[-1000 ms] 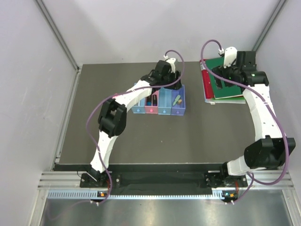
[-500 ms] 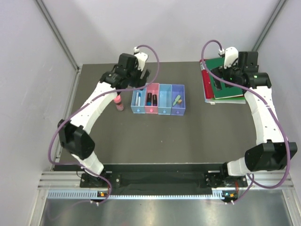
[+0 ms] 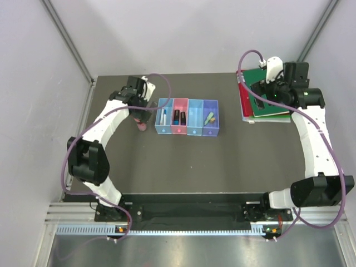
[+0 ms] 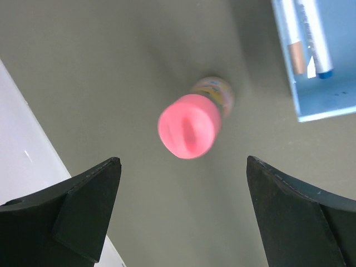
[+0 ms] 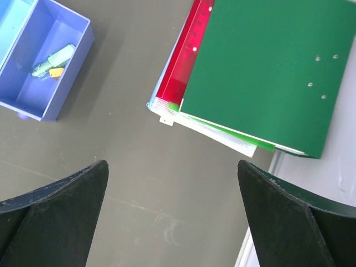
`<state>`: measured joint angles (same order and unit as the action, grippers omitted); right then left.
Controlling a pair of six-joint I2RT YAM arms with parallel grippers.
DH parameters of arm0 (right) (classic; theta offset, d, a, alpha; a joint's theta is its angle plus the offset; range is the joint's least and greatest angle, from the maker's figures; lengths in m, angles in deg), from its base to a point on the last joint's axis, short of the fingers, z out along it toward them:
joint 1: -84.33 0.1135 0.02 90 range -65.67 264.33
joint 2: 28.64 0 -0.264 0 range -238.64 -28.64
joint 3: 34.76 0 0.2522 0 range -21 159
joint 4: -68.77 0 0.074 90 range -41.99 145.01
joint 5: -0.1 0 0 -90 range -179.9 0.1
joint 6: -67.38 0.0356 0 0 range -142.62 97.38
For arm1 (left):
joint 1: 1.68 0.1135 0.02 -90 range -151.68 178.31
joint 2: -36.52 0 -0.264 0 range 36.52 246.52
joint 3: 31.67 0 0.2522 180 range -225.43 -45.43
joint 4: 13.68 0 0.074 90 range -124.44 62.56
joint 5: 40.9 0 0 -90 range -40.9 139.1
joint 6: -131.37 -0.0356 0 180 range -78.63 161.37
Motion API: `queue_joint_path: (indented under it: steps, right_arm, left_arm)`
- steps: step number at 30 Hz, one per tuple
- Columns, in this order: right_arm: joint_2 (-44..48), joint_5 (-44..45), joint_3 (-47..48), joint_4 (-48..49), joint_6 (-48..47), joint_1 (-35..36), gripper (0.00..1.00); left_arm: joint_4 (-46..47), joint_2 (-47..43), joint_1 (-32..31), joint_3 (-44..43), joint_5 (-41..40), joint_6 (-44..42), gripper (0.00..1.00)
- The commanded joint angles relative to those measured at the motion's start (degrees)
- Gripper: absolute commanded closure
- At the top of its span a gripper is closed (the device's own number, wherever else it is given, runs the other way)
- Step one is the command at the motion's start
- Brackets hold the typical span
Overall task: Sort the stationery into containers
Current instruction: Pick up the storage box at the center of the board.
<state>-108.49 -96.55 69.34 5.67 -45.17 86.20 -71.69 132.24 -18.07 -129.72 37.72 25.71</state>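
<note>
The left gripper (image 4: pixel 182 167) hangs over the far left part of the dark table (image 3: pixel 222 161), its two fingers spread wide and holding nothing. Straight below it stands the pink-capped little bottle (image 4: pixel 189 125), upright on the table. From the wrist camera the pink cap sits roughly midway between the two fingers and clear of both; neither touches it. The bottle stands just left of the row of containers (image 3: pixel 194 133), outside them.

The nearest bin of that row, the light blue one on the left end (image 4: pixel 325 108), holds the thin white-orange pen (image 4: pixel 292 39) and the blue-white pen (image 4: pixel 314 39) lying side by side. The pink bin next to it holds two dark items I cannot tell apart.

Over on the right, the right gripper (image 5: pixel 172 164) hovers with its fingers wide apart and empty, above the table beside the green binder (image 5: pixel 267 67) and the red folder (image 5: pixel 186 53) under it. The violet-blue bin (image 5: pixel 55 105) at the row's right end holds the pale green marker (image 5: pixel 53 60) and the tiny tan nub (image 5: pixel 55 72).
</note>
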Motion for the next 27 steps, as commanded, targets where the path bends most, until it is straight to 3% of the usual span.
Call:
queue_joint_path:
  steps: [1,9,17,20,23,27]
  right_arm:
    - [3.83,-0.99,-0.43,1.18,-0.92,0.33,0.0]
    - [3.83,-1.25,-0.61,1.71,0.4,0.42,0.0]
    - [5.23,-0.9,-2.63,2.32,0.22,0.42,0.0]
    - [5.32,-0.99,-2.89,2.41,0.57,0.42,0.0]
    - [5.5,-0.9,-3.16,2.67,0.66,0.5,0.0]
    - [5.24,-0.99,-3.25,2.58,0.84,0.5,0.0]
  left_arm:
    - [-1.1,2.27,2.4,-3.33,2.67,0.81,0.01]
    - [-1.63,8.33,4.51,-5.79,6.98,0.28,0.04]
    - [-1.63,12.29,6.18,-8.96,9.62,0.54,0.16]
    - [-1.89,12.91,6.36,-9.49,9.97,0.72,0.25]
    - [-2.33,13.09,6.36,-9.23,10.23,0.54,0.4]
    - [-2.51,12.65,6.54,-8.79,9.97,0.19,0.69]
